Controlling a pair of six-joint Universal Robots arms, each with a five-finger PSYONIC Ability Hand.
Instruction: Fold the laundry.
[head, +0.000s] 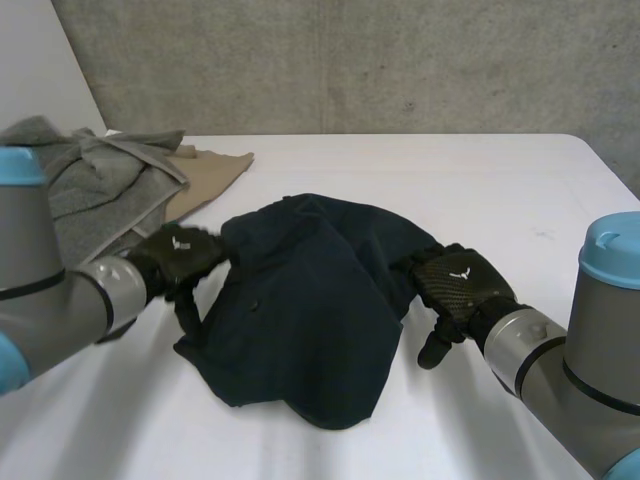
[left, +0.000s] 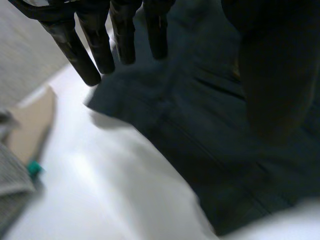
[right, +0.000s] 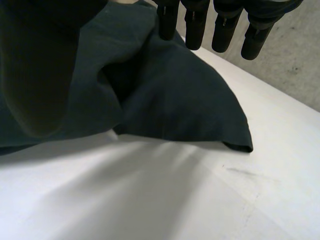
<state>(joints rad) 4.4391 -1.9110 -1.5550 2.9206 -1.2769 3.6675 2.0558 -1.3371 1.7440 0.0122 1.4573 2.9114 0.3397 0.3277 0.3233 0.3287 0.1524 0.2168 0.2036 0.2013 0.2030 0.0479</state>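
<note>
Left robot hand (head: 178, 255) and right robot hand (head: 458, 285), both straight-fingered and empty, at opposite edges of dark garment (head: 300, 320)

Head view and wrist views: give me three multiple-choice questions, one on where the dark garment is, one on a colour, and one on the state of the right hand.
1. Where is the dark garment?
A. In a basket.
B. On the table, between the left hand and the right hand.
C. Hanging off a chair.

2. What colour is the cloth beside the grey laundry pile?
A. Red.
B. White.
C. Tan.

3. How is the right hand?
A. Open, fingers straight.
B. Closed round a cup.
C. Curled round a hanger.

Answers:
1 B: the garment lies crumpled on the table with a hand at each side.
2 C: the tan cloth lies against that pile.
3 A: the right wrist view shows straight fingers over the garment.
</note>
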